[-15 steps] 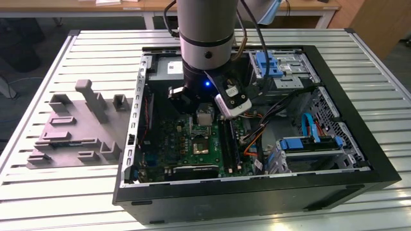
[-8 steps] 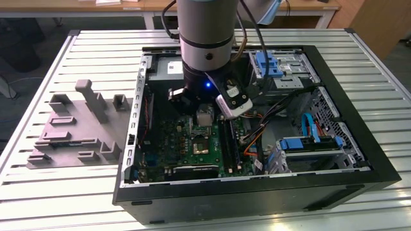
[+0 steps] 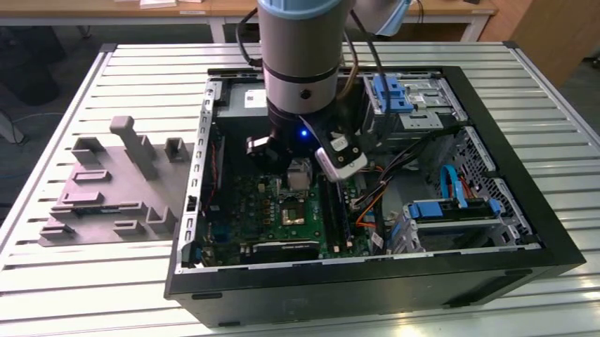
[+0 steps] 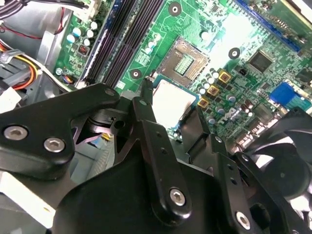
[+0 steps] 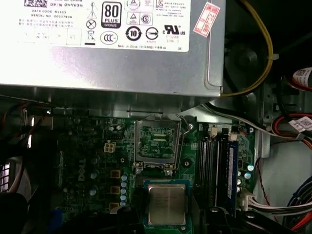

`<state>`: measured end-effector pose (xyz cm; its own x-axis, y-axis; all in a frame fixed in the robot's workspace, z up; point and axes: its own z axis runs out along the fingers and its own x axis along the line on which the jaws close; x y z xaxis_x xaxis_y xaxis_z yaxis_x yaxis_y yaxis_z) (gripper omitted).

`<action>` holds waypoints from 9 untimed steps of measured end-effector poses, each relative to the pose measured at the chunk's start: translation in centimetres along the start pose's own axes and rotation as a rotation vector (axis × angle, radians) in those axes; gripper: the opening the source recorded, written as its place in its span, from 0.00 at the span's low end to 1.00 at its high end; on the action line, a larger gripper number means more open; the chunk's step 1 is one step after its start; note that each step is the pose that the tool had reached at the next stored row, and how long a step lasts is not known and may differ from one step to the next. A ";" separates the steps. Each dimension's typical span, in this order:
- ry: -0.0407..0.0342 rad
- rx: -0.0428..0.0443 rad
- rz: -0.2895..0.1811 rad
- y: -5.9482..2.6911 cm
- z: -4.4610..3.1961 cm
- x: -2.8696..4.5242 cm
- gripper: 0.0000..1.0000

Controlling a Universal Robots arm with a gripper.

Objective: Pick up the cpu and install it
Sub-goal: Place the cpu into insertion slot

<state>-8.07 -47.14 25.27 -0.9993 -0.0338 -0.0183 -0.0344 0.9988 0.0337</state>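
Note:
The cpu [image 5: 165,204], a small square chip with a pale metal top and a green rim, hangs above the green motherboard between my gripper's [image 5: 165,217] black fingers. The gripper [image 4: 171,105] is shut on the cpu [image 4: 170,97], one finger [image 4: 145,100] on each side. The open socket [image 5: 157,141] lies a short way ahead of the chip, its silver frame raised and its contact field bare; the socket [image 4: 187,61] also shows in the second wrist view. In the exterior view the gripper [image 3: 298,175] hangs inside the open computer case above the socket [image 3: 294,210].
A big grey metal box with a white label [image 5: 112,44] stands just beyond the socket. Memory slots [image 5: 214,161] run beside it, and a black fan [image 4: 287,161] sits close by. Cables and blue drive bays [image 3: 450,210] are at the exterior view's right. A grey moulded tray [image 3: 112,189] lies outside the case.

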 end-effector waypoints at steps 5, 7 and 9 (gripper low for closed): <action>0.0007 -0.0002 -0.005 -0.08 0.80 0.01 0.47; 0.0013 -0.0001 -0.009 -0.21 1.15 0.02 0.47; 0.0015 -0.0001 -0.009 -0.44 1.42 0.08 0.47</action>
<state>-8.12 -47.54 23.84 -0.9989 -0.0430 -0.0171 -0.0435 0.9985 0.0336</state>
